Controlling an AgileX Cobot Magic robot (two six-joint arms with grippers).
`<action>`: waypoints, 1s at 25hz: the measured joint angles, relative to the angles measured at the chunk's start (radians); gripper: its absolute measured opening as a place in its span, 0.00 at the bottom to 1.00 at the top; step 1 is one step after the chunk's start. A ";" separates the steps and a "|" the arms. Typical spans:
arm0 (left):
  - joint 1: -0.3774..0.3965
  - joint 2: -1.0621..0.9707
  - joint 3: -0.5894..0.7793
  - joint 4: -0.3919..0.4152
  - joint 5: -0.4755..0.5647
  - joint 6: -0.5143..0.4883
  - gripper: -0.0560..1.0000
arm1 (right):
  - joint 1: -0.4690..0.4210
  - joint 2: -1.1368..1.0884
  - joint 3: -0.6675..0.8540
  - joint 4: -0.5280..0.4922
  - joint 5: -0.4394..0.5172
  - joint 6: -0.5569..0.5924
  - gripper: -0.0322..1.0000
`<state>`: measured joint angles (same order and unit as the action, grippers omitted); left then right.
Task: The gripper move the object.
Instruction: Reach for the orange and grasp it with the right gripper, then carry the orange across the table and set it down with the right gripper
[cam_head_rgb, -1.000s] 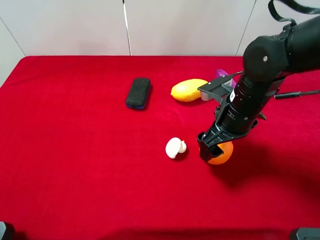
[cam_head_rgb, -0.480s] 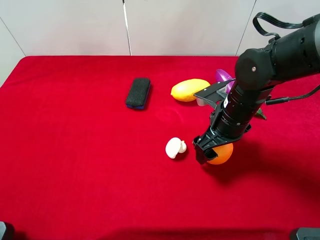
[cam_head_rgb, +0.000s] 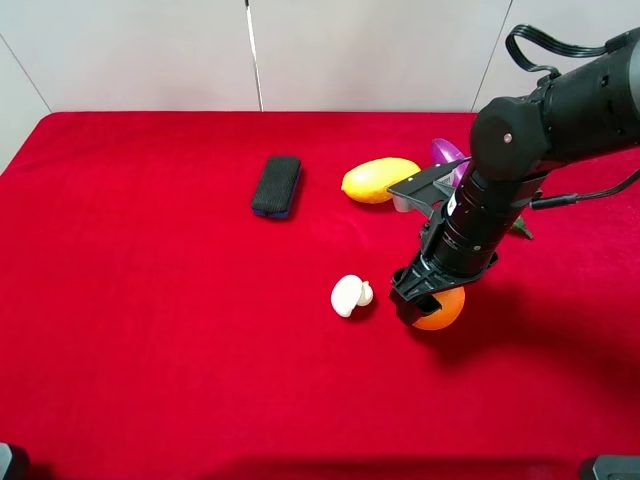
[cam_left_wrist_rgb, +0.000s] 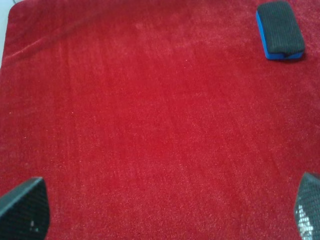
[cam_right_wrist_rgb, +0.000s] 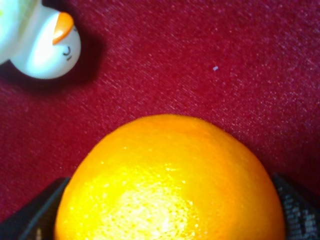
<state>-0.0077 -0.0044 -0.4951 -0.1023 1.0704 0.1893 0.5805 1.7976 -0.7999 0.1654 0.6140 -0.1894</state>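
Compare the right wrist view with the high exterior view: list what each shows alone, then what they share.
Right wrist only: the orange up close, its skin dimpled, with fingers against two sides. Exterior only: the right gripper and its arm, the mango, the black eraser, a purple thing behind the arm. Both: the orange, the white toy duck beside it, the red cloth.
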 joint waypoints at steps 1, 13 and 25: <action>0.000 0.000 0.000 0.000 0.000 0.000 0.98 | 0.000 0.000 0.000 0.000 0.000 0.000 0.57; 0.000 0.000 0.000 0.000 0.000 0.000 0.98 | 0.000 -0.001 0.000 0.000 0.010 0.000 0.57; 0.000 0.000 0.000 0.000 0.000 0.000 0.98 | 0.000 -0.064 -0.139 -0.011 0.225 0.011 0.57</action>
<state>-0.0077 -0.0044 -0.4951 -0.1023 1.0704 0.1893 0.5805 1.7335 -0.9385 0.1544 0.8388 -0.1779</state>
